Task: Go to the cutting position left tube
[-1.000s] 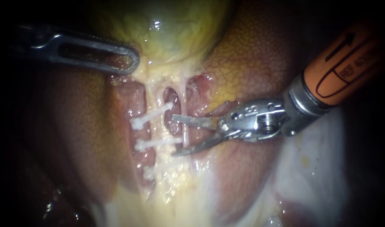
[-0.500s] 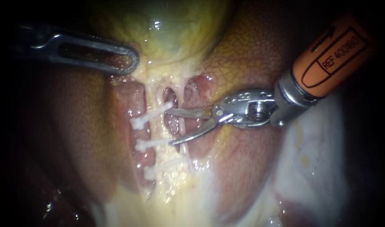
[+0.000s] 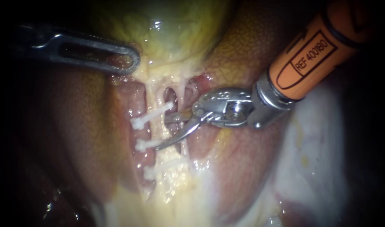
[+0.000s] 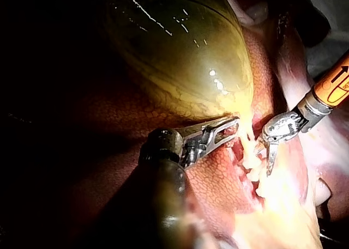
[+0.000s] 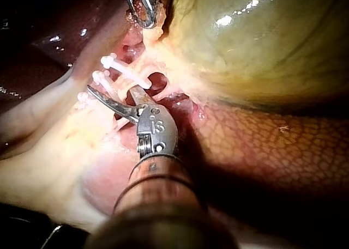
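Observation:
Three white clips [image 3: 152, 114] cross the left tube [image 3: 159, 128], a pale strand running down from the gallbladder [image 3: 175, 29]. A thinner right tube [image 3: 184, 145] lies beside it. My right instrument [image 3: 163, 132], on an orange shaft, has its blades open. They reach across the right tube to the left tube between the upper and middle clips, the lower blade tip lying at the middle clip [image 3: 150, 144]. In the right wrist view the open blades [image 5: 112, 91] sit by the clips [image 5: 122, 69]. My left instrument [image 3: 131, 63] is shut on tissue at the gallbladder's neck [image 4: 232, 130].
Brown liver [image 3: 74, 126] flanks the dissected bed on both sides. Pale yellow fatty tissue [image 3: 175, 189] spreads below the clips. White tissue [image 3: 314, 159] lies at the right under the orange shaft.
My right instrument has moved left, its open blades passing from around the right tube to the left tube. The left instrument has held still.

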Controlling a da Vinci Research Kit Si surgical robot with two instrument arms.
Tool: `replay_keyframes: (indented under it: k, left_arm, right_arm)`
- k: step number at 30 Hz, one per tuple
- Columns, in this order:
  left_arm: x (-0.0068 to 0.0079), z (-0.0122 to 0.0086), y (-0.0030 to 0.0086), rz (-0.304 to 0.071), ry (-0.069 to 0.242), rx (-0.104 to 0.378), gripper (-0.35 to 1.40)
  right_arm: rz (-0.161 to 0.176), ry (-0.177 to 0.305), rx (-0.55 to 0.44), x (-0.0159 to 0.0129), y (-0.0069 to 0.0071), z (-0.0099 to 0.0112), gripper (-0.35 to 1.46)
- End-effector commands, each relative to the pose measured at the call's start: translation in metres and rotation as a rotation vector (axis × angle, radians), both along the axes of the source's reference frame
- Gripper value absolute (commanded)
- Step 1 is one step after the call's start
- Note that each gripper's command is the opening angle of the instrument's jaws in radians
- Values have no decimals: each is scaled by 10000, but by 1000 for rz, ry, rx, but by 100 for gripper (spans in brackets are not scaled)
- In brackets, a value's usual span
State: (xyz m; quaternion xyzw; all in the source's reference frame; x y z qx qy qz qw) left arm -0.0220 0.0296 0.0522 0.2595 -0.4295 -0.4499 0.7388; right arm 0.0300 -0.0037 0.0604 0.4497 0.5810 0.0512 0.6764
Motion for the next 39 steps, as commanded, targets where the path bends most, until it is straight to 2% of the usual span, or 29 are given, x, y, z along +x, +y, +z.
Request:
replay_keyframes:
  k: [1, 4, 15, 20, 30, 39]
  left_arm:
    - [0, 0, 0, 0, 0, 0, -35]
    - [-1, 0, 0, 0, 0, 0, -35]
    - [-2, 0, 0, -1, 1, 0, -35]
    - [-2, 0, 1, -1, 1, 0, -35]
    - [-1, 0, 0, 0, 0, 0, -35]
    - [0, 0, 0, 0, 0, 1, -35]
  right_arm:
    - [-7, 10, 2, 2, 0, -1, 85]
    - [-10, 31, 9, 8, -2, -3, 84]
    - [38, 93, 88, 27, -6, -11, 80]
    - [43, 96, 127, 30, -7, -23, 82]
    - [74, 69, 169, 29, 1, -68, 92]
    - [79, 63, 175, 29, 1, -71, 94]
